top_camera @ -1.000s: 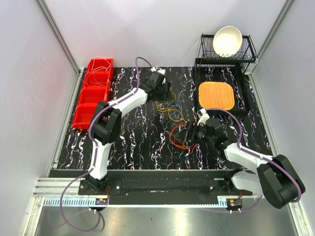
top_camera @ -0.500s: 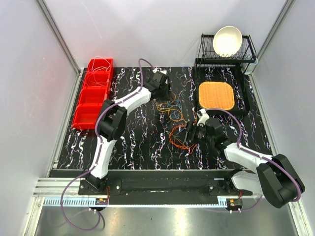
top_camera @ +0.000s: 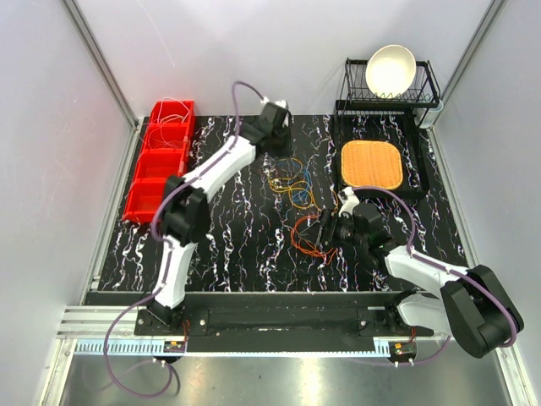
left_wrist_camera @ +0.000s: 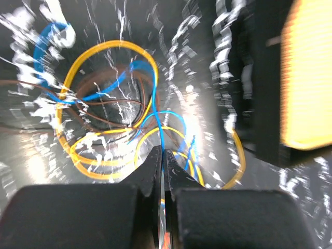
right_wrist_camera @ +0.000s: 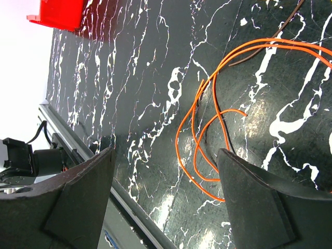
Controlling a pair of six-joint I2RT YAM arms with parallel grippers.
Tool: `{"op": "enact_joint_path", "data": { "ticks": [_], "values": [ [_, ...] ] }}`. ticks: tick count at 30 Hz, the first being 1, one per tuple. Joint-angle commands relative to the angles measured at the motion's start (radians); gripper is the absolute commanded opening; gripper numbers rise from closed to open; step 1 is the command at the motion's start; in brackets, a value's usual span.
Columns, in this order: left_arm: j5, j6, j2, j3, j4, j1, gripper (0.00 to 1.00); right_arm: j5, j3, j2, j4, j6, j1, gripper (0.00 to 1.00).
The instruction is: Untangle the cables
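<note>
Plainly light, limp and springy: the cables (top_camera: 292,179) lying centre-scene in loose loops, yellow and blue farther off, orange loops (top_camera: 306,237) nearer. Likely to drag neighbours along when pulled, and to slip from a shallow pinch. Best taken on a single free strand at the outer edge of a loop, away from crossings. Left gripper (left_wrist_camera: 163,151) pinched fully closed above the yellow-blue clump, a blue strand running to the tips; whether caught, cannot tell. Right gripper (right_wrist_camera: 166,153) spread wide, low over the orange loops, holding nothing.
</note>
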Motion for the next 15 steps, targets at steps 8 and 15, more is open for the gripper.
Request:
{"op": "enact_joint_path", "data": {
  "ticks": [8, 15],
  "values": [
    [-0.179, 0.130, -0.546, 0.030, -0.063, 0.003, 0.00, 0.032, 0.016, -0.019, 0.028, -0.001, 0.002, 0.85],
    [-0.166, 0.093, -0.690, -0.339, -0.017, 0.003, 0.00, 0.033, 0.016, -0.020, 0.026, 0.000, 0.002, 0.85]
  ]
}}
